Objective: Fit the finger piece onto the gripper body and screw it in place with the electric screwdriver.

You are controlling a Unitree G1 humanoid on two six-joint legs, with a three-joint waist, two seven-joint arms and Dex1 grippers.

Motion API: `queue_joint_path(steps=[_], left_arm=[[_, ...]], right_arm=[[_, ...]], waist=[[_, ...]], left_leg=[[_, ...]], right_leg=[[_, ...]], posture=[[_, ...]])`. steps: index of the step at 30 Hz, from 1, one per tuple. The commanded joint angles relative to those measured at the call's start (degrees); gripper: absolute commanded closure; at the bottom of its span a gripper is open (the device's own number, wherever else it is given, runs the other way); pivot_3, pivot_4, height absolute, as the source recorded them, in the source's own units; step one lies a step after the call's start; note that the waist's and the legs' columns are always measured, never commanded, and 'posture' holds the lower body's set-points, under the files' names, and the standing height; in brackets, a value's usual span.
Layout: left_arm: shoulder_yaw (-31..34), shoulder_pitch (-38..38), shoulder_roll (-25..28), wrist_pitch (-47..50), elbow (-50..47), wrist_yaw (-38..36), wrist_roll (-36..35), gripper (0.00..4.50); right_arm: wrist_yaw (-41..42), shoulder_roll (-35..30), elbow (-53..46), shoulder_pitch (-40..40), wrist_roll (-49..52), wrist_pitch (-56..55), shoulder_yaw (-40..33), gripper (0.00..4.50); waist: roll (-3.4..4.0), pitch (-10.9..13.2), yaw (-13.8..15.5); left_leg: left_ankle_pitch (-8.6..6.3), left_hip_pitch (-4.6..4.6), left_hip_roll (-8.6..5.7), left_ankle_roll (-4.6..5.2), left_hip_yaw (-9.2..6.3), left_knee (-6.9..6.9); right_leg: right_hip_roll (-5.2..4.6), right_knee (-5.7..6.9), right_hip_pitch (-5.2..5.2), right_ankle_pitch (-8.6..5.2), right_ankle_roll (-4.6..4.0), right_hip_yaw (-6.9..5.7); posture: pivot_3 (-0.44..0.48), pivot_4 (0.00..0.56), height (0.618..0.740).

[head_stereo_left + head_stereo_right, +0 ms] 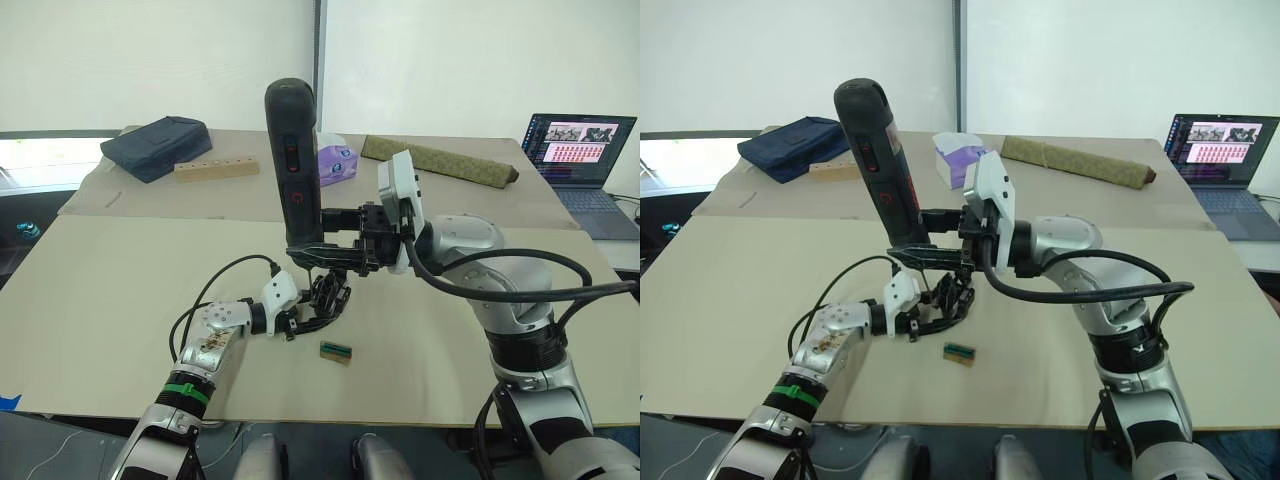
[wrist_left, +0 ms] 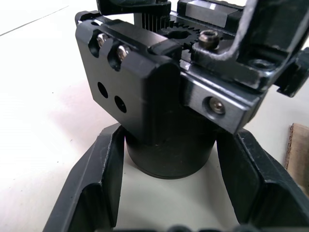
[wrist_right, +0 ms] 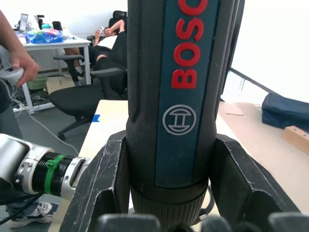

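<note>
Nearest on the surface (image 1: 100, 300) lies a small green-and-brown block (image 1: 336, 351), apart from the work. Just behind it the left tool (image 2: 166, 193) has its fingers closed around the round base of the gripper body (image 1: 328, 296) and holds it on the surface. The right tool (image 3: 169, 193) is clamped on the lower barrel of the screwdriver (image 1: 293, 160), which stands almost upright, long axis vertical, bit pointing down. The body lies directly under the bit, so the coming move is, I judge, a short straight descent. Whether the bit already sits in a screw head I cannot tell; the body's black parts cover that spot. The finger piece cannot be told apart from the body's black parts; several screw heads show in the left wrist view.
</note>
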Motion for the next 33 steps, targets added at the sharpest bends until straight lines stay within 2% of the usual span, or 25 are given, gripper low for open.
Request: queue_joint_path(steps=[1, 33], left_arm=[[-1.5, 1.58, 0.9, 2.75, 1.88, 0.43, 1.69, 2.21], [-1.95, 2.54, 0.74, 4.92, -0.55, 0.95, 1.47, 2.21]], right_arm=[[0.26, 0.54, -1.24, -0.6, -0.08, -2.78, -1.57, 2.6], [1.14, 1.2, 0.15, -1.85, -3.75, -1.62, -0.41, 2.6]], waist=[[0.0, 0.0, -0.05], [0.0, 0.0, -0.34]], left_leg=[[0.0, 0.0, 0.0, 0.0, 0.0, 0.0], [0.0, 0.0, 0.01, 0.0, 0.0, -0.03]], right_leg=[[0.0, 0.0, 0.0, 0.0, 0.0, 0.0], [0.01, -0.02, -0.01, 0.0, 0.0, -0.01]], posture=[[0.0, 0.15, 0.74], [0.0, 0.15, 0.74]])
